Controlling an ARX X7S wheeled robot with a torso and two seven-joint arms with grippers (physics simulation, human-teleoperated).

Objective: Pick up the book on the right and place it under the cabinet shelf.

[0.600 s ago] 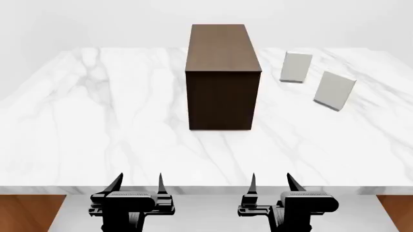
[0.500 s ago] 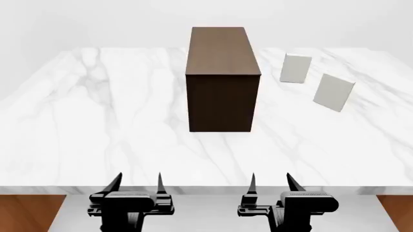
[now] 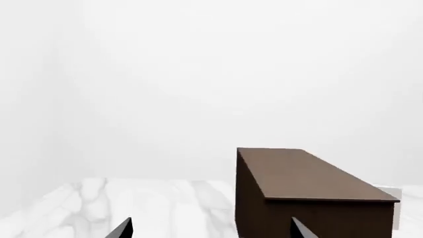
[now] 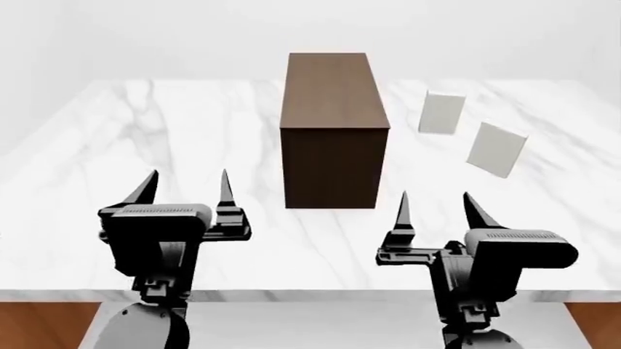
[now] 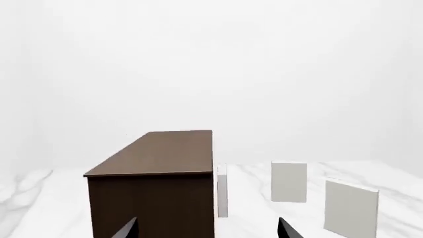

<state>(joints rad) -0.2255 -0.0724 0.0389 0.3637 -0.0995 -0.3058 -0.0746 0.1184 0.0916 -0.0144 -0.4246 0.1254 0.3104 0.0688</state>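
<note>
Book (image 4: 497,149): upright on the marble table (image 4: 145,145), at 1 o'clock from the right gripper (image 4: 437,211), well apart.
Right gripper: fingers spread, empty.
Left gripper (image 4: 185,187): likewise (holding nothing).
Cabinet shelf (image 4: 335,127): centre, 11 o'clock of right gripper.

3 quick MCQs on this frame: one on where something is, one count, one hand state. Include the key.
1. Where do the pale books stand relative to the cabinet shelf, as the robot sees it?
A. To its right
B. To its left
C. On top of it

2. How many pale slabs show in the right wrist view?
A. One
B. Three
C. Five

3. What state are the two hands in?
A. Both shut on a book
B. Left shut, right open
C. Both open and empty

Key:
1 A: in the head view the book and the second book both stand right of the cabinet shelf.
2 B: two slabs stand in the open and a third slab shows edge-on beside the cabinet shelf.
3 C: the left hand and right hand have spread fingers with nothing between them.
</note>
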